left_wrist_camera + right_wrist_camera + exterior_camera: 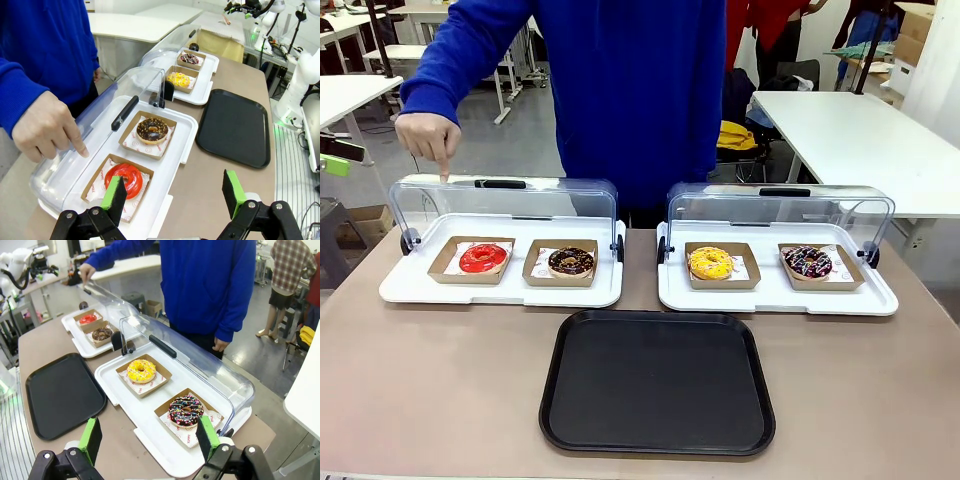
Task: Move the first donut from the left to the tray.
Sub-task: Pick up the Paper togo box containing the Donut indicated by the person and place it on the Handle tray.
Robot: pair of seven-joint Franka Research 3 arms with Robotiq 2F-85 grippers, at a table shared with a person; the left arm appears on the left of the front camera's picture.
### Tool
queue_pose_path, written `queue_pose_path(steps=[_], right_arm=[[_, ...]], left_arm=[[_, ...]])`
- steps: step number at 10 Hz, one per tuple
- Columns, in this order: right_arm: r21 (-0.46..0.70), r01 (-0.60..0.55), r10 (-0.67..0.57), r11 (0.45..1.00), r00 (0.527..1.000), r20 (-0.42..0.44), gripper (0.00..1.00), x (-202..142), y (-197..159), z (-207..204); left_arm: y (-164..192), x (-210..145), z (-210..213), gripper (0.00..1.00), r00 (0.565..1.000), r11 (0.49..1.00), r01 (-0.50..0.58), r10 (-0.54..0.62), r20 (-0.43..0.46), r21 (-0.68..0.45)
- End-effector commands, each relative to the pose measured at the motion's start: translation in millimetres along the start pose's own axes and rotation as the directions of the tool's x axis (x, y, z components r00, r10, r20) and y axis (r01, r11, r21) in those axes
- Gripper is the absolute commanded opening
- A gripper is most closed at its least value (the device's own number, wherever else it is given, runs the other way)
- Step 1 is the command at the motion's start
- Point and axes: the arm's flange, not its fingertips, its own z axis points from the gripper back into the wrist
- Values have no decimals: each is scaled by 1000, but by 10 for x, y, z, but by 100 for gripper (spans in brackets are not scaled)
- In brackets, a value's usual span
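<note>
Just beyond the left gripper's point(174, 187) spread, empty fingers, beside one green pad point(114, 196), we note the glossy red-glazed ring donut point(127, 178), boxed, untouched; the right gripper point(148, 432) stands equally spread, empty.

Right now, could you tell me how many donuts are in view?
4: red donut and chocolate donut in the left white tray, yellow donut and sprinkled donut in the right white tray.

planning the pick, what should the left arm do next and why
Probably ease the left gripper down toward the red-glazed donut so its open jaws straddle the cardboard box. The clear lid is swung back, the donut lies just ahead of the gripper, and nothing is gripped yet.
</note>
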Motion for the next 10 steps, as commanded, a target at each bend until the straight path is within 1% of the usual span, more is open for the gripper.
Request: queue_pose_path(steps=[1,8,9,10], right_arm=[[-3,-28,29,1000,999,27,100,24,-32,-8],[-3,-28,29,1000,999,27,100,24,-32,-8],[-3,-28,29,1000,999,27,100,24,-32,-8],[-3,-28,29,1000,999,27,100,24,-32,-8]], left_arm=[[1,5,8,100,1000,1000,13,-13,8,-7],[1,5,8,100,1000,1000,13,-13,8,-7],[0,0,0,100,1000,1000,0,0,0,0],[12,125,-3,100,997,999,35,-33,-66,29]])
